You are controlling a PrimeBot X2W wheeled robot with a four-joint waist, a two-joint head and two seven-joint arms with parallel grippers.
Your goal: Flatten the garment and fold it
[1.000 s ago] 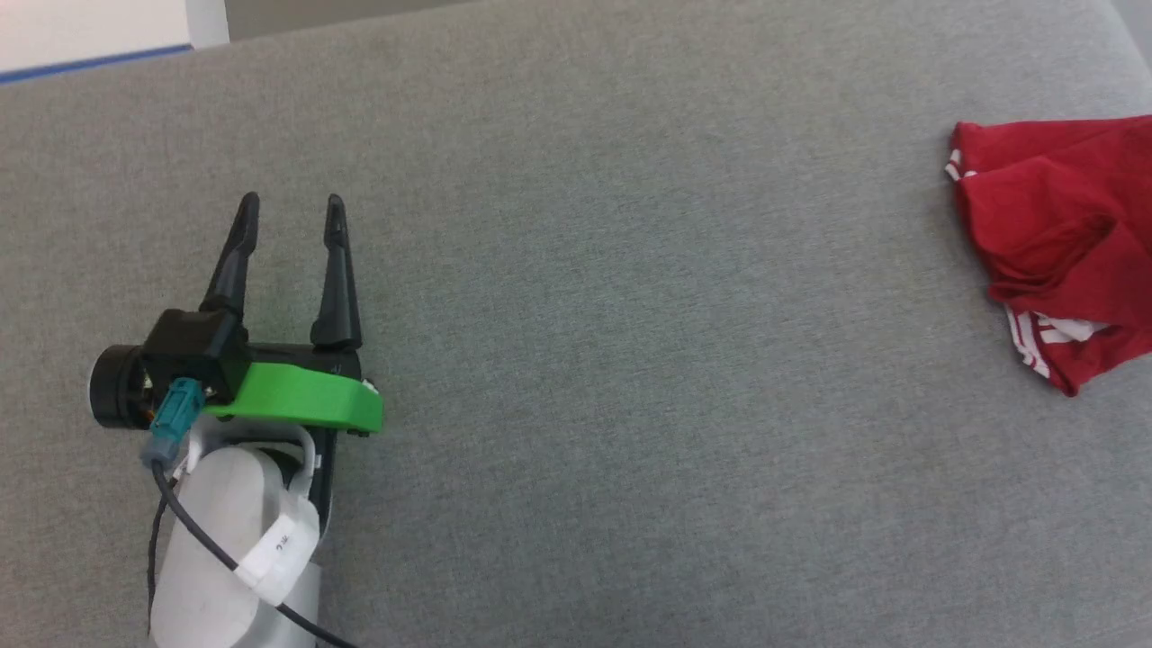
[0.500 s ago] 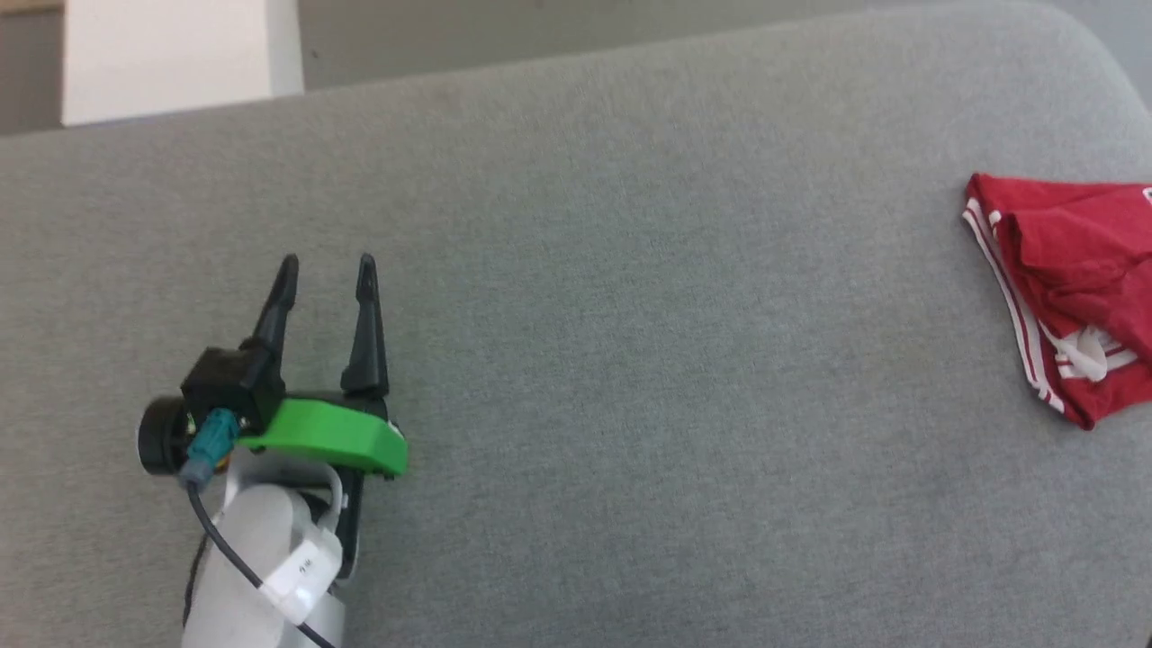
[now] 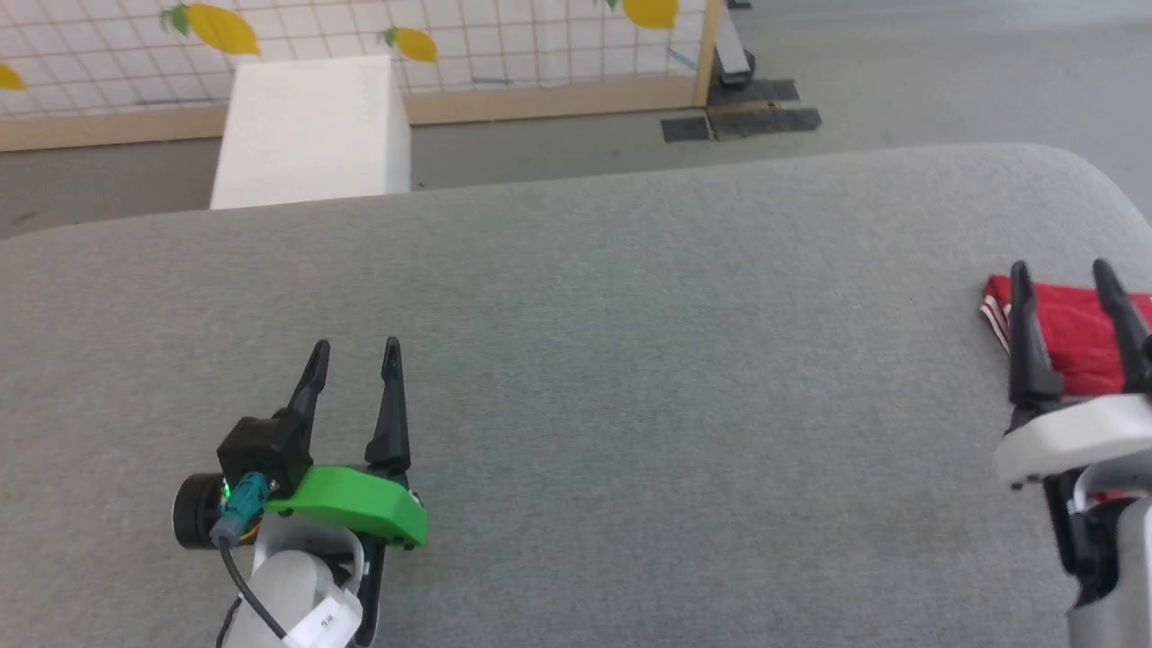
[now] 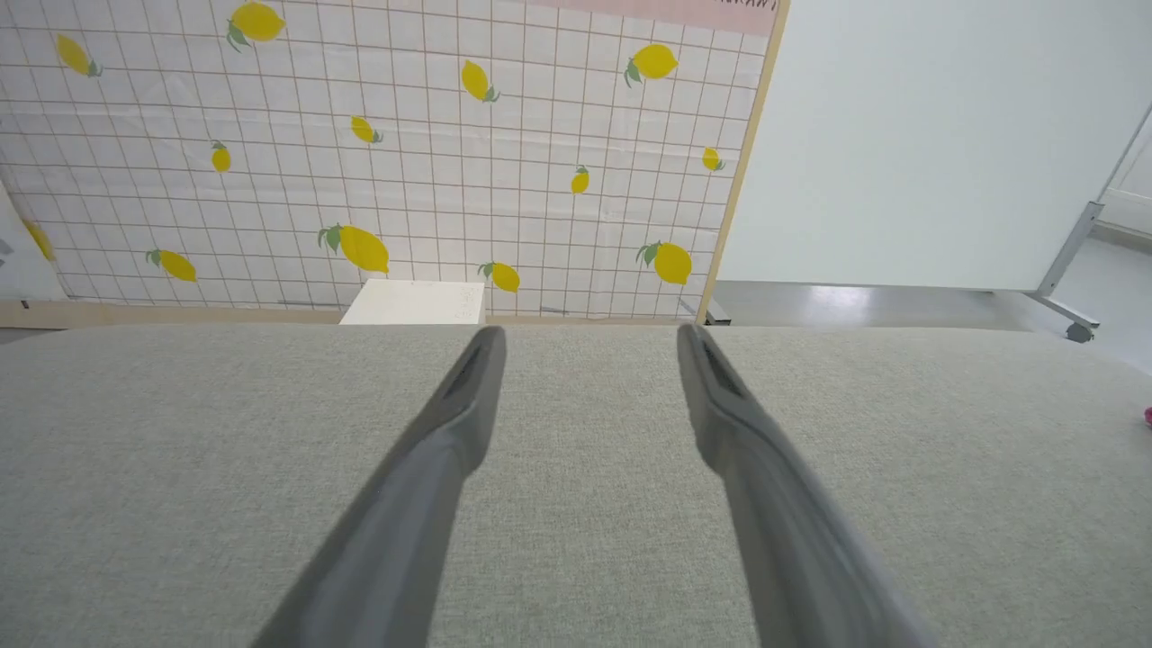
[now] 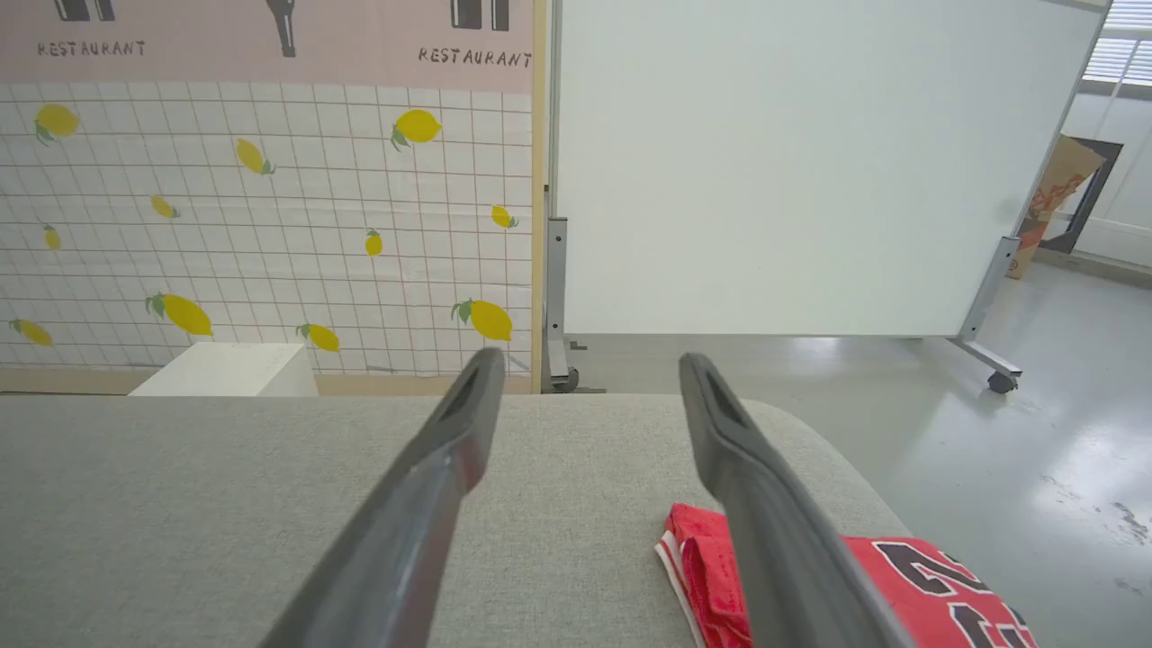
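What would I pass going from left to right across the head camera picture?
The left tool with two dark fingers and a green mount → dark patches on the far floor → red shiny garment with white-striped edge.

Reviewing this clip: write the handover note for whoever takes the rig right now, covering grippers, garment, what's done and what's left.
Left gripper: open, empty, over the bare grey cushion, far from the cloth.
Right gripper: open, empty, beside the garment, not gripping it.
Garment: compact red bundle at the cushion's right end, with stripe trim and lettering showing; partly cut off in the head view.
Done: cannot tell whether this is a finished fold.
Left: check it; if it is only bunched, spread it flat and fold.
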